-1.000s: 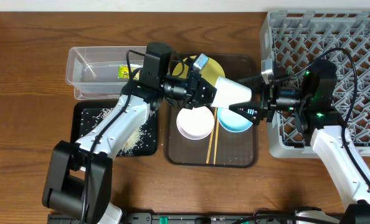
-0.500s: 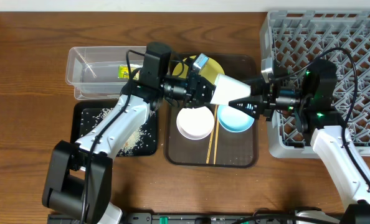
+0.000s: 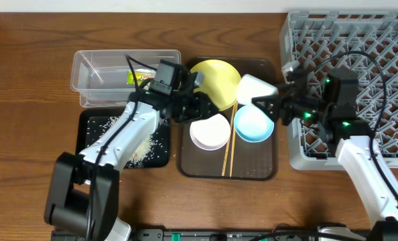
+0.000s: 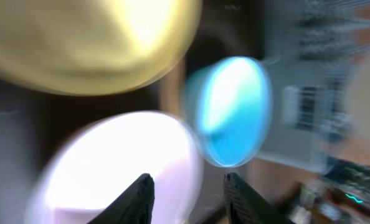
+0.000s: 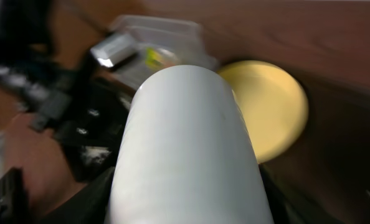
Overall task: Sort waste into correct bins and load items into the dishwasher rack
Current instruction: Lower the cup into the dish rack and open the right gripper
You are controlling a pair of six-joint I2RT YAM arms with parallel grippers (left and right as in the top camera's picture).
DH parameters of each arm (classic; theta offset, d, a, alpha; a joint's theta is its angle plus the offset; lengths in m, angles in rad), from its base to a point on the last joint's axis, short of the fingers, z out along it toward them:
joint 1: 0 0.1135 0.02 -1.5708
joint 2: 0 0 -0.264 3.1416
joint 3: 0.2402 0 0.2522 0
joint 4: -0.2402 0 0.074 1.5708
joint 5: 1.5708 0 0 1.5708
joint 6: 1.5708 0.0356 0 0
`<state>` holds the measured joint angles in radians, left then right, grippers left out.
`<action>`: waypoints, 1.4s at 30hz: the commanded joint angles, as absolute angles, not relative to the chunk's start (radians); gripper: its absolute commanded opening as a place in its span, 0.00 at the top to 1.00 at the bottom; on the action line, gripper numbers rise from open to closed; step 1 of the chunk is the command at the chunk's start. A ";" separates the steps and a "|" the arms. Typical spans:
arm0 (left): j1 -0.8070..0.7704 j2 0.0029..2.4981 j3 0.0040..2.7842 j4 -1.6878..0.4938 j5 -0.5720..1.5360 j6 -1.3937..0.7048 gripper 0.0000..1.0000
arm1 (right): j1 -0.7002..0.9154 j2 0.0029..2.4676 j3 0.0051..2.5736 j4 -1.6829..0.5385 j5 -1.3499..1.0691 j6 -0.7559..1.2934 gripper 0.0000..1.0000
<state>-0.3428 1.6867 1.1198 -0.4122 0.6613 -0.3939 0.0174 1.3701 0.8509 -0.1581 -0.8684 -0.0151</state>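
Observation:
My right gripper (image 3: 264, 102) is shut on the small white cup (image 3: 252, 86), holding it above the tray between the yellow plate (image 3: 216, 79) and the grey dishwasher rack (image 3: 360, 60). The cup fills the right wrist view (image 5: 185, 143). My left gripper (image 3: 209, 107) is open and empty, just left of the cup, over the white bowl (image 3: 209, 132). In the left wrist view its fingers (image 4: 188, 193) frame the white bowl (image 4: 110, 168), with the light blue bowl (image 4: 232, 112) beyond. The blue bowl (image 3: 254, 124) and chopsticks (image 3: 230, 155) lie on the tray.
The dark brown serving tray (image 3: 266, 167) carries the dishes. The clear tub (image 3: 105, 67) holds the snack wrapper (image 3: 137, 77). The black tray (image 3: 92, 150) below it holds rice grains (image 3: 142, 148). The rack stands at the right edge.
The left gripper let go of the white cup and drew back left. The right gripper now holds the cup alone and has shifted it slightly right.

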 commanded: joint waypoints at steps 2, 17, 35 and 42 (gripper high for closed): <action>-0.281 1.522 1.124 -0.502 0.405 -0.244 0.60 | -0.058 1.289 0.892 -0.261 -0.745 -0.001 0.55; -0.162 1.245 1.123 -0.658 0.216 -0.244 0.50 | -0.175 1.229 1.210 -0.931 -0.062 0.023 0.72; -0.163 1.280 1.123 -0.669 0.216 -0.248 0.50 | -0.273 1.497 1.210 -0.988 0.014 0.038 0.76; -0.163 1.280 1.123 -0.669 0.216 -0.248 0.50 | -0.273 1.592 1.210 -0.963 -0.037 0.037 0.48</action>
